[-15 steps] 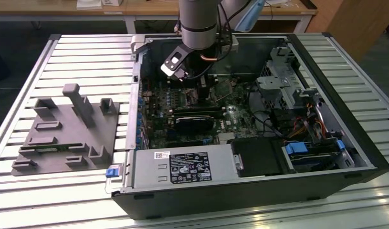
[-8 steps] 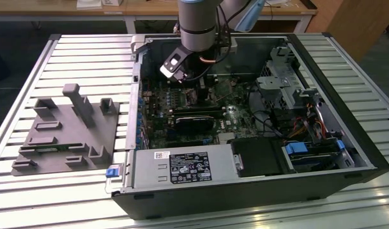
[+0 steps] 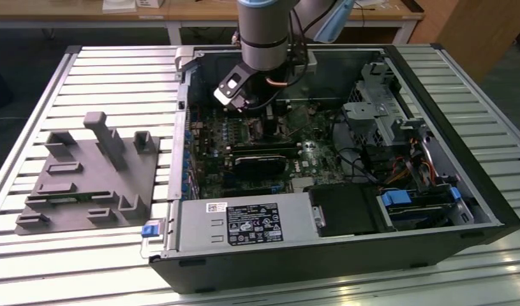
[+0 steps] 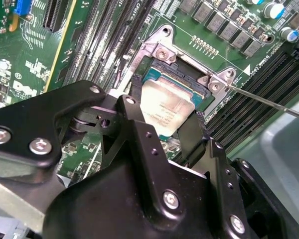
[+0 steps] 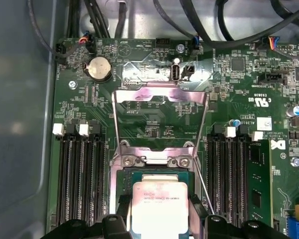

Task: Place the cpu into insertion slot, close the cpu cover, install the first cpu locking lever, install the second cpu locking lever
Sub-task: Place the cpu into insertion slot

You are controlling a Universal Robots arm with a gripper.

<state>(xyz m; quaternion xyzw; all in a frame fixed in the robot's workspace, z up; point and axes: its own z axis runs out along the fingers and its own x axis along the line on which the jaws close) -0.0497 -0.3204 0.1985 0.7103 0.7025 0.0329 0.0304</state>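
Four steps, none finished as far as visible. The gripper (image 4: 168,113) pinched the cpu (image 4: 164,102) by two opposite edges, right at the insertion slot (image 4: 157,74); couldn't tell if fully seated. The cpu cover (image 5: 159,93) stood flipped open beyond the slot, and a thin lever rod (image 4: 269,102) lay unlatched. First wrist view gave the raised cover w/ board behind. Second wrist view gave the fingers (image 4: 137,114) against the chip's edges. Exterior view put the arm (image 3: 264,32) inside the pc case (image 3: 345,255).
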